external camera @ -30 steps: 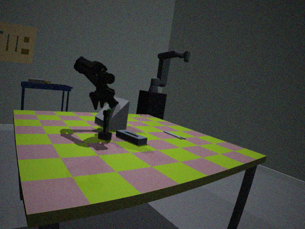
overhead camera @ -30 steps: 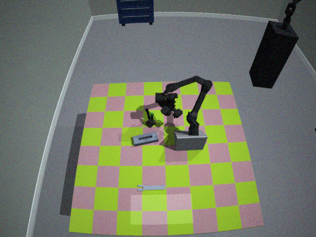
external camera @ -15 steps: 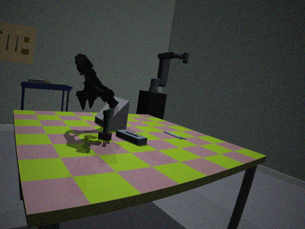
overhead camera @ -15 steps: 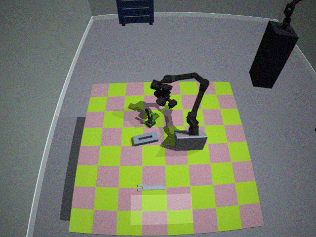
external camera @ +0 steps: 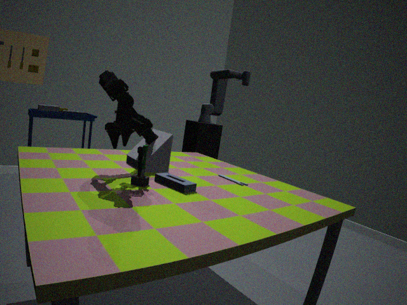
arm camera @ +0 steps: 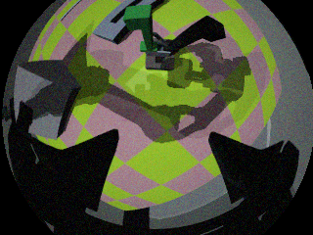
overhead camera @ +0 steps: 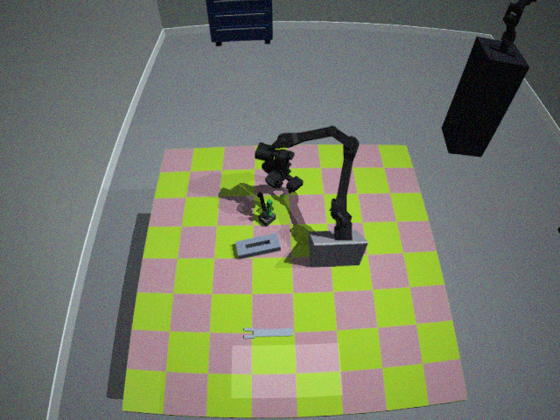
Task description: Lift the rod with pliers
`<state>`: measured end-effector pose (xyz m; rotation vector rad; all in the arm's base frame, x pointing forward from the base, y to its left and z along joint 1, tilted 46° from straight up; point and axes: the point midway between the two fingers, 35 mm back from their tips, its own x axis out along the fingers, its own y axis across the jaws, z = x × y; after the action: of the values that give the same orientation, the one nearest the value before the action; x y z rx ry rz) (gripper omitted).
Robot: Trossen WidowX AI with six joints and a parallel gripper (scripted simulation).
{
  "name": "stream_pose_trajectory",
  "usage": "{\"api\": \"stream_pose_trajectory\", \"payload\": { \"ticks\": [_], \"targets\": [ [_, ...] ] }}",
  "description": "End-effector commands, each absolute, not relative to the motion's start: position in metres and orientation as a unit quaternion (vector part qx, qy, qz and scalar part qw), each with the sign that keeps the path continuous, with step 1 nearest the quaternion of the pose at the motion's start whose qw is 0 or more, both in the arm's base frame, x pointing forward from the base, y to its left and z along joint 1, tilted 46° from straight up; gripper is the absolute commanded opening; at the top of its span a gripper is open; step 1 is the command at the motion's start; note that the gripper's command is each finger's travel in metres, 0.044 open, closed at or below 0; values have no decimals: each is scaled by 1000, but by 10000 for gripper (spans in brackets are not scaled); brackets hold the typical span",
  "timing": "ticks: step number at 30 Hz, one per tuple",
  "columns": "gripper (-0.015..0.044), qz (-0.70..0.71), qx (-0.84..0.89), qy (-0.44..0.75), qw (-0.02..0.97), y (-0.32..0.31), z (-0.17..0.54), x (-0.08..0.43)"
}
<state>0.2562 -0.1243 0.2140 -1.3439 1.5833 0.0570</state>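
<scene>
- Hand [overhead camera: 284,183] [external camera: 119,145] [arm camera: 166,136]: fingers wide apart, nothing between them. It hangs above the table [overhead camera: 361,388] [external camera: 210,226] [arm camera: 161,166], beside the holster and higher than it, on the side opposite the channel block.
- Locking pliers [overhead camera: 269,207] [external camera: 144,161] [arm camera: 139,16]: upright in the holster [overhead camera: 267,220] [external camera: 139,181] [arm camera: 159,62], one black handle and one green, their upper ends spread. The hand does not touch them.
- Channel block [overhead camera: 273,241] [external camera: 189,187] [arm camera: 108,29]: flat on the table near the holster, narrow slot facing up. The rod cannot be made out; by the task it lies in this slot.
- Arm base [overhead camera: 337,253] [external camera: 161,150] [arm camera: 29,80]: on the table, farther from the holster than the channel block.
- Step in hand (judged): approach to the pliers; extraction has not begun.
- Handling (judged): pliers stiff, fairly light, hinged; handles may swing if gripped unevenly. Rod probably rigid and smooth, liable to slip or turn in a shallow bite.
- Grip point (judged): straddle both handles, one finger outside each, below their tips. Draw straight up with light pressure; early squeezing could lock the jaws before they reach the rod.
</scene>
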Motion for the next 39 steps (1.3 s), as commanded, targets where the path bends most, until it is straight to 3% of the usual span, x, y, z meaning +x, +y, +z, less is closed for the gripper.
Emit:
{"api": "stream_pose_trajectory", "payload": {
  "ticks": [1, 39],
  "targets": [
    [440, 22, -558, 657, 507, -115, 207, 267],
    [440, 23, -557, 656, 508, -77, 153, 324]
  ]
}}
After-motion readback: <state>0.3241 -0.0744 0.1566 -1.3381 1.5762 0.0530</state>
